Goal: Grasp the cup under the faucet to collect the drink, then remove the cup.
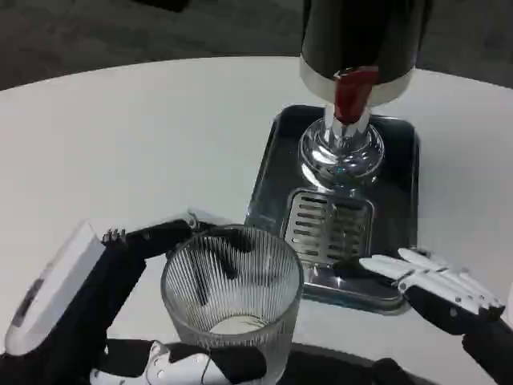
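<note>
- The left hand (120,321) wraps a ribbed clear glass cup (232,301) at the near edge of the white table (120,136); black fingers (204,269) show through the glass on its far side and the thumb curls round the near base, so the cup is gripped.
- The cup stands upright, just in front of the drip tray's near left corner, not under the faucet. Something pale sits at its bottom; I cannot tell whether that is drink or the table seen through the glass.
- The right hand (437,289) is raised at the tray's near right corner, its white fingers stretched out flat and pointing left, fingertips over the tray rim. It holds nothing and the fingers lie slightly apart.
- The dark metal drip tray (272,168) carries a slotted grille (329,228) in its near half.
- Behind the grille rises the dispenser's chrome base (341,152), with the red faucet lever (353,92) above it and the dark body (361,36) of the dispenser at the top.
</note>
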{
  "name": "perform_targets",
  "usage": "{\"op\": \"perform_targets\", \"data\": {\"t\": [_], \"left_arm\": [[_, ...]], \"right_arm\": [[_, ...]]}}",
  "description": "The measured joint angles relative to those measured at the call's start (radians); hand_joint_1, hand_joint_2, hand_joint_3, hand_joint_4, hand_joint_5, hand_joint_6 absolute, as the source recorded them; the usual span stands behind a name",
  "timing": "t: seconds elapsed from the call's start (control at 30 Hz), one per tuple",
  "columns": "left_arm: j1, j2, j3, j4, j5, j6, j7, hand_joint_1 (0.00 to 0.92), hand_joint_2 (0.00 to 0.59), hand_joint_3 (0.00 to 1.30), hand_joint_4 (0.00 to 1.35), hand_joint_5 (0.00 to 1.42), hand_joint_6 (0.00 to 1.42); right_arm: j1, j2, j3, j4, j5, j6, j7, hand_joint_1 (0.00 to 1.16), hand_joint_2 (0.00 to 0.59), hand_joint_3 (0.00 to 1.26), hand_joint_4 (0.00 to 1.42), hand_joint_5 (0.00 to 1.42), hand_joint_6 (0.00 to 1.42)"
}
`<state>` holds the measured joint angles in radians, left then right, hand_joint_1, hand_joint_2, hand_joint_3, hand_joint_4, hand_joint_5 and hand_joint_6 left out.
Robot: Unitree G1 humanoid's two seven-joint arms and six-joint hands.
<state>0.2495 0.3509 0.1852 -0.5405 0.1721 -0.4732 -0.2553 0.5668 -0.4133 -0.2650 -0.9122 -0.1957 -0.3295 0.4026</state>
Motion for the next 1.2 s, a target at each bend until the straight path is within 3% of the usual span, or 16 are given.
{"op": "perform_targets", "data": {"t": [0.73, 1.2], "left_arm": [[0.009, -0.004, 0.004, -0.003, 0.0, 0.0, 0.0, 0.447, 0.166, 0.76, 0.88, 0.88, 0.48], [-0.048, 0.0, 0.049, 0.067, 0.007, -0.004, 0.016, 0.447, 0.166, 0.76, 0.88, 0.88, 0.48]], "right_arm": [[0.01, 0.011, 0.0, -0.004, 0.0, -0.011, 0.0, 0.53, 0.504, 0.21, 0.16, 0.1, 0.05], [0.017, 0.014, 0.018, -0.005, -0.005, -0.011, 0.0, 0.53, 0.504, 0.21, 0.16, 0.1, 0.05]]}}
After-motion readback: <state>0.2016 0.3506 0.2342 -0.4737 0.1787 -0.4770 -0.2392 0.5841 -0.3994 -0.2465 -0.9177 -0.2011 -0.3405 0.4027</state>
